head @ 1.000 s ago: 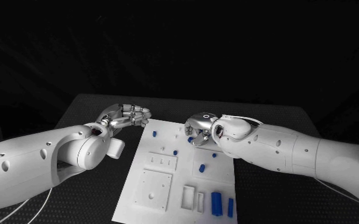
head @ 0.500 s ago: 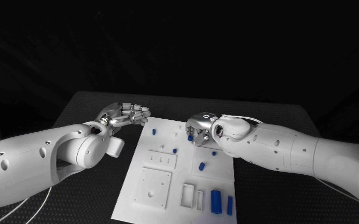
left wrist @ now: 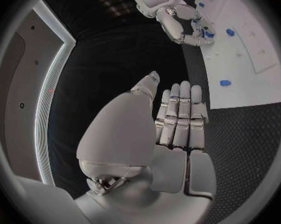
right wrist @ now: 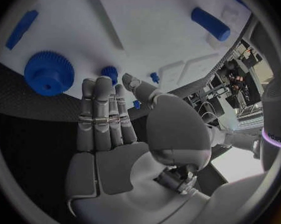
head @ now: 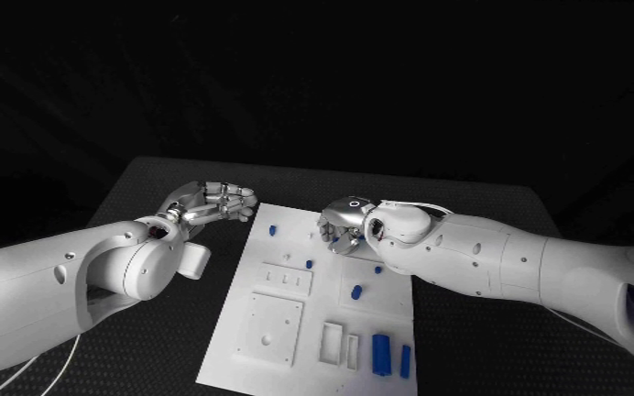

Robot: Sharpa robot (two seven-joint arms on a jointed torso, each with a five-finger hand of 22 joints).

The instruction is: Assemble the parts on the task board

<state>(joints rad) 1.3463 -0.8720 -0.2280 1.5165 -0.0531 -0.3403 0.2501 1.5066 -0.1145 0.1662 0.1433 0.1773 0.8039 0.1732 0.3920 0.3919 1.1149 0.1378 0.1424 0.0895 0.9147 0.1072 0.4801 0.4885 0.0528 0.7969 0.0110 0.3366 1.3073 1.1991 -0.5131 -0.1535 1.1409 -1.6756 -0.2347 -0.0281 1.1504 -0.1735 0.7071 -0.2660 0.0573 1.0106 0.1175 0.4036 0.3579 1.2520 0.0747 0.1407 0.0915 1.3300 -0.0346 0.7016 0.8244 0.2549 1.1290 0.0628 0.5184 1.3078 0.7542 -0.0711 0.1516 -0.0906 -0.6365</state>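
The left robot hand (head: 212,202) hangs over the counter (head: 158,194) just left of the board's (head: 298,323) upper left corner, fingers straight and close together, holding nothing. The right robot hand (head: 341,223) is down at the board's upper middle, fingers likewise extended and empty, near a blue gear (right wrist: 48,72) and a small peg (right wrist: 109,72). Other blue parts lie lower on the board, among them two bars (head: 382,356) at the lower right.

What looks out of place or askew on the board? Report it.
Nothing stands out. The white board lies flat on the black table, with the small blue pieces on it and nothing spilled or broken. The left robot hand sits beside the board holding nothing; the right robot hand is down at its far end.
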